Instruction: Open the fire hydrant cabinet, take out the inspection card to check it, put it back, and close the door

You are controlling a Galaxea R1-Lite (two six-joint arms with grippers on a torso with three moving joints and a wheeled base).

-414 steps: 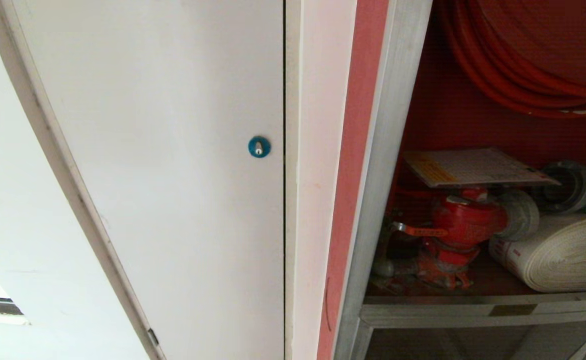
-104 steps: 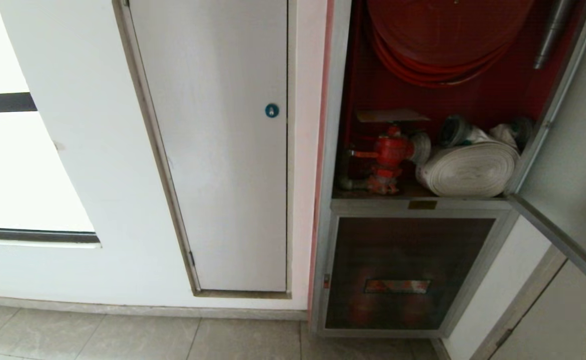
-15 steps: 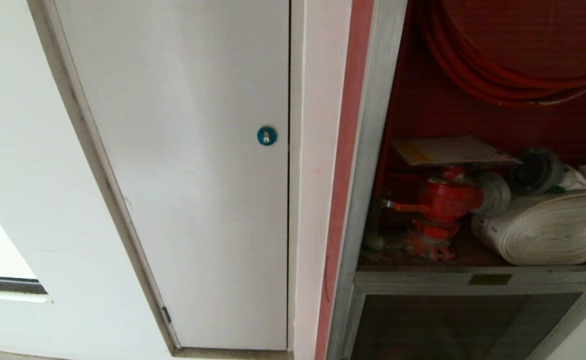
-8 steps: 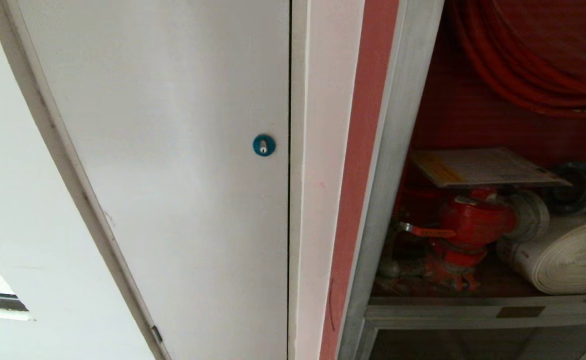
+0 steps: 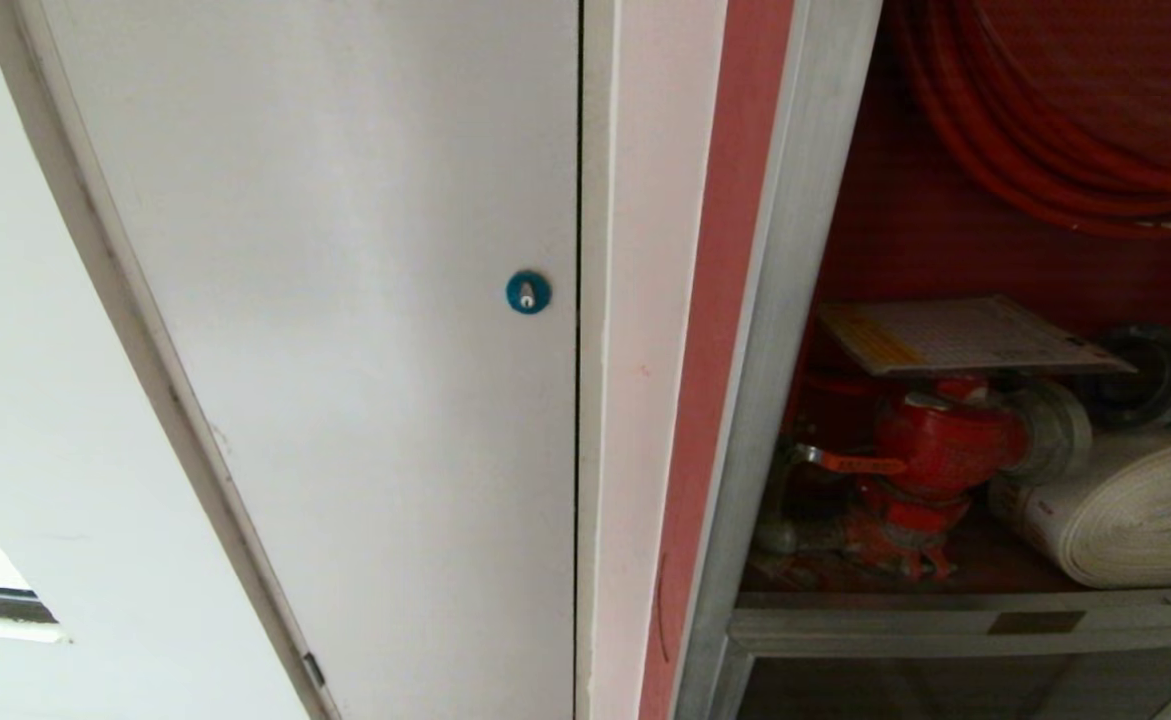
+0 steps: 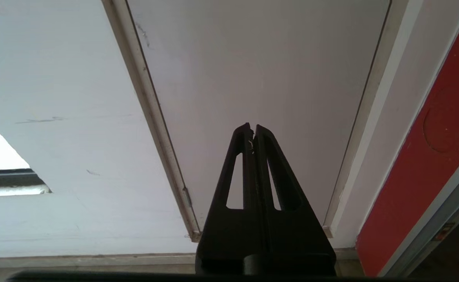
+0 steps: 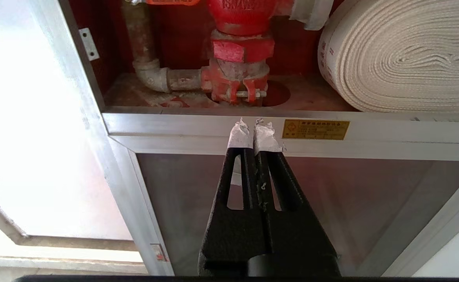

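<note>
Fingers of both the left gripper (image 6: 253,131) and the right gripper (image 7: 254,127) are seen pressed together, nothing grasped. The fire hydrant cabinet (image 5: 795,300) is found standing open, its red interior exposed. Inside, the inspection card (image 5: 965,335), a whitish gridded sheet with a yellow-orange band, is laid flat atop the red hydrant valve (image 5: 945,440); a rolled white hose (image 5: 1125,520) is lodged beside that valve, and red hose coils (image 5: 1045,150) are hung above it.

I see the fire hydrant cabinet (image 5: 775,330) in brushed silver with a red interior. The inspection card (image 5: 975,335) is whitish, fine-gridded, with a yellow-orange band. White panel (image 5: 345,300), blue lock (image 5: 527,292); cream rolled hose (image 5: 1135,510); red valve (image 5: 945,440).
</note>
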